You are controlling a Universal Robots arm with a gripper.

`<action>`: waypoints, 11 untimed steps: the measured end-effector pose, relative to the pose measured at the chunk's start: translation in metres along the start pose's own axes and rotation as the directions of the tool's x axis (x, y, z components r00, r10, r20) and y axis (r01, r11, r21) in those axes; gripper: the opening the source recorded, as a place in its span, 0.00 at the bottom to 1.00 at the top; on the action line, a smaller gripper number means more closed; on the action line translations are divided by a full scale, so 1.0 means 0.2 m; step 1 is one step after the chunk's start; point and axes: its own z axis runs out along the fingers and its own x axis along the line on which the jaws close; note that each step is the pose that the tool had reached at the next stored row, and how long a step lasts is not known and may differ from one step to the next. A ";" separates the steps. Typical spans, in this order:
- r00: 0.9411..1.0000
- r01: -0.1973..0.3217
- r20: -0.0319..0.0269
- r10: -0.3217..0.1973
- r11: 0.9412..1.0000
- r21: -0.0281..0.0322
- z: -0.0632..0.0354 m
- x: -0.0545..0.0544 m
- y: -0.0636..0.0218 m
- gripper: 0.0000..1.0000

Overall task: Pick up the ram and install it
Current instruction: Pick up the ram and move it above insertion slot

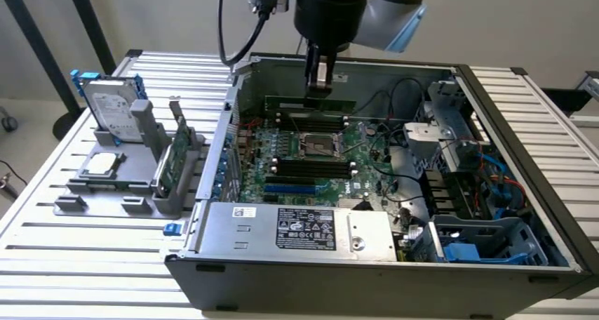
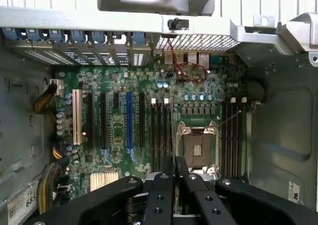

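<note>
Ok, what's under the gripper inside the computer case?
The gripper holds the ram above the motherboard and its processor socket; its fingers cover some of the board.

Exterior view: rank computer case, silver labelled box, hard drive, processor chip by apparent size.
Largest to smallest:
computer case
silver labelled box
hard drive
processor chip
The drive stands farther back, yet the gaps look clear.
</note>
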 end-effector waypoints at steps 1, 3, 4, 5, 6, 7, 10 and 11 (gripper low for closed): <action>1.000 -0.001 -0.007 0.001 1.000 0.000 0.004 -0.01 -0.005 0.13; 1.000 -0.001 -0.021 0.001 1.000 0.001 0.015 -0.04 -0.016 0.13; 1.000 -0.001 -0.027 0.001 1.000 0.001 0.019 -0.05 -0.020 0.13; 0.999 -0.002 -0.034 0.002 1.000 0.001 0.024 -0.07 -0.025 0.13; 0.999 -0.002 -0.039 0.002 1.000 0.001 0.030 -0.08 -0.030 0.13; 0.999 -0.002 -0.044 0.002 1.000 0.002 0.035 -0.09 -0.035 0.13; 0.999 -0.003 -0.053 0.004 1.000 0.002 0.053 -0.13 -0.044 0.13; 0.998 -0.005 -0.055 0.005 1.000 0.002 0.060 -0.13 -0.047 0.13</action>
